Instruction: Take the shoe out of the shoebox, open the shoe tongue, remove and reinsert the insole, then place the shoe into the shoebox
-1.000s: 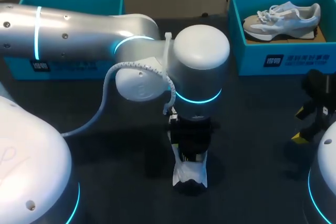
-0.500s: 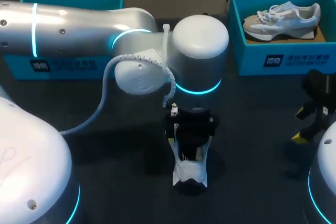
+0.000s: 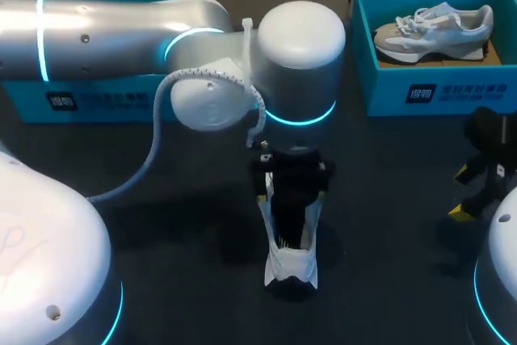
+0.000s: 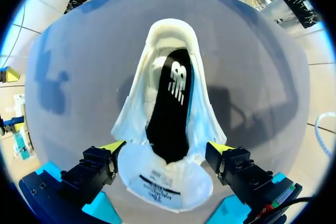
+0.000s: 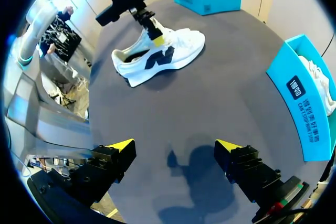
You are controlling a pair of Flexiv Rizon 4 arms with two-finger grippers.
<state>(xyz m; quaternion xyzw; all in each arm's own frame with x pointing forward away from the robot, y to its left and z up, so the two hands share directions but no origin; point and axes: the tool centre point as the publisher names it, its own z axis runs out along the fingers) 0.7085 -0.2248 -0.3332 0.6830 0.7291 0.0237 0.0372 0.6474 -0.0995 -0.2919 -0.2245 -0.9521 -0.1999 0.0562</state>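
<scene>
Right gripper [image 5: 176, 148]: released, fingers wide apart above bare table [image 5: 210, 108]; in the head view I see it at the right edge.
Left gripper [image 4: 167, 153]: released as I read it, one finger on either side of the shoe; I cannot tell if they brush the upper.
Shoe [image 3: 291, 260]: white, on the table in the lower middle of the head view, directly under my left gripper and outside both boxes.
Insole [image 4: 170, 103]: one, black, lying inside the shoe.
Tongue [image 4: 157, 179]: folded back toward my left gripper.
Right box [image 3: 436, 90]: teal, upper right of the head view; it holds the second shoe [image 3: 432, 30], grey and white.
Left box [image 3: 97, 98]: teal, upper left, partly behind my left arm [image 3: 121, 34]; its contents are hidden.
Count: two shoes, two boxes, two grippers.
View differences: only the left wrist view shows the insole clearly. The right wrist view shows the shoe side-on with a dark mark.
</scene>
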